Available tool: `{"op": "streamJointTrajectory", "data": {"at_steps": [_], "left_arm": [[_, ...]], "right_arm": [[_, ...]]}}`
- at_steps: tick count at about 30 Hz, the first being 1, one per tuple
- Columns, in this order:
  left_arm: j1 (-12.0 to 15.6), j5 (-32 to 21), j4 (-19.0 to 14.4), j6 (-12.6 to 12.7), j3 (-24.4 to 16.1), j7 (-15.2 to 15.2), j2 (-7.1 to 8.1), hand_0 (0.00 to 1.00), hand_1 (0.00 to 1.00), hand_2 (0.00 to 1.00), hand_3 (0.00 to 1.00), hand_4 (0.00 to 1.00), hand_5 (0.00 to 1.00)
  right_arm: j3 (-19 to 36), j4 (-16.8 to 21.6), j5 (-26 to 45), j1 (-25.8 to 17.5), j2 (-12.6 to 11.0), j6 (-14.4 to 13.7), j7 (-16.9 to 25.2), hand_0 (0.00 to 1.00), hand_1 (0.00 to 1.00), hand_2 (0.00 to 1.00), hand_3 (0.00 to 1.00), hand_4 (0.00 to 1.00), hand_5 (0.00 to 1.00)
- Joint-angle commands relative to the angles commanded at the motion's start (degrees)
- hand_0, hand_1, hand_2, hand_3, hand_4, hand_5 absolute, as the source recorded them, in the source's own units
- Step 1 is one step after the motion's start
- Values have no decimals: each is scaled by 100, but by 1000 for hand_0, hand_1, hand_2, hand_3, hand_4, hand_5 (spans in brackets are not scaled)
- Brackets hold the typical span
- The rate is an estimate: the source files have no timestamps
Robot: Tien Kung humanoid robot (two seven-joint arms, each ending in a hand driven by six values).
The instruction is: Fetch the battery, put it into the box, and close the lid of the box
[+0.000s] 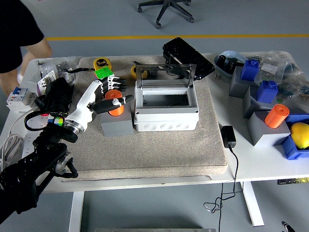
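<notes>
An orange cylindrical battery [115, 107] stands on a grey block [117, 125] on the beige mat, left of the box. My left hand [114, 93] reaches in from the lower left. Its black fingers stretch out behind the battery and its thumb crosses the front, but it is not yet closed on the battery, which still rests on the block. The white box [166, 118] sits mid-mat, empty inside, with its clear lid [165, 73] standing open at the back. My right arm is out of view.
A second orange cylinder [277, 116] stands on a grey block at the right among blue blocks [268, 90] and a yellow object [300, 134]. A black adapter [228, 136] lies right of the mat. A tape measure [102, 63] and a black tray [188, 57] lie behind. A person [19, 38] stands far left.
</notes>
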Motion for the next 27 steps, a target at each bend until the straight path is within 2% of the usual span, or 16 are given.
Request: {"op": "streamJointTrajectory", "data": {"at_steps": [4,5,10,11,16,17,27], "left_arm": [[-8,-54,32,-12,47,33,-16,613,630,613,609,998,178],[-11,-82,39,-8,57,42,-24,514,564,603,593,998,130],[-37,-210,86,-8,90,92,-67,514,564,603,593,998,130],[-41,-226,93,-10,92,100,-75,479,537,594,584,991,37],[-79,-370,168,-30,129,167,-125,479,537,594,584,991,37],[-90,-421,193,-33,135,183,-134,474,526,580,576,959,2],[-179,-567,281,16,168,187,-203,452,495,545,558,975,2]], "right_arm": [[5,2,-7,-4,2,-4,1,660,640,646,537,878,445],[12,1,-7,-5,4,-6,2,660,640,647,537,878,446],[36,1,-8,-13,15,-3,3,660,640,647,537,878,446],[43,1,-12,-14,16,-4,6,660,640,647,538,879,446],[54,1,-12,-26,30,-2,11,660,640,647,538,879,446],[56,1,-12,-26,33,-2,14,660,640,647,538,879,446],[78,1,-12,-15,35,-1,13,660,640,647,538,879,446]]}}
